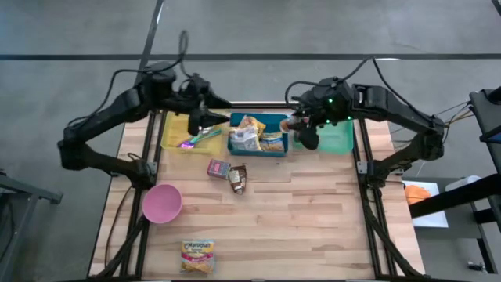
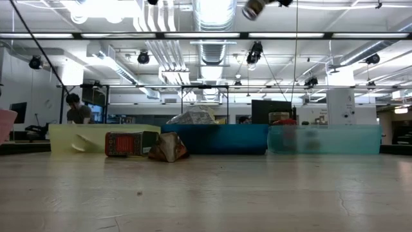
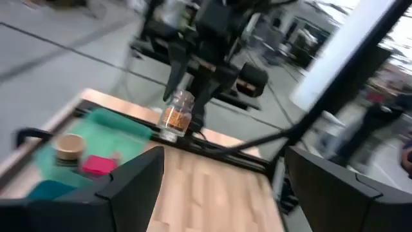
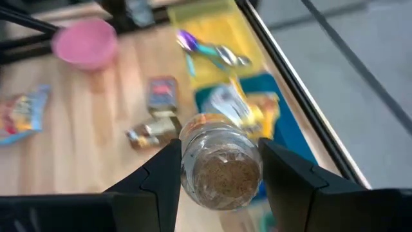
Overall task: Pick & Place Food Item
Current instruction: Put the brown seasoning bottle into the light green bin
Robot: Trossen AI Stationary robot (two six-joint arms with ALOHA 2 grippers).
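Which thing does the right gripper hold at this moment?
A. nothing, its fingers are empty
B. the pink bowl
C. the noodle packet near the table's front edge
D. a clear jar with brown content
D: in the right wrist view the right gripper has its two dark fingers closed on the sides of the clear jar, while the pink bowl sits on the table.

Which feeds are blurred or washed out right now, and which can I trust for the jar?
Left wrist view: heavily motion-smeared, room streaked, though the jar in the right tool is readable. Right wrist view: the jar is sharp between the fingers, table behind it soft. Low view: ceiling lights glare, trays backlit. High view: evenly lit, sharpest overall.
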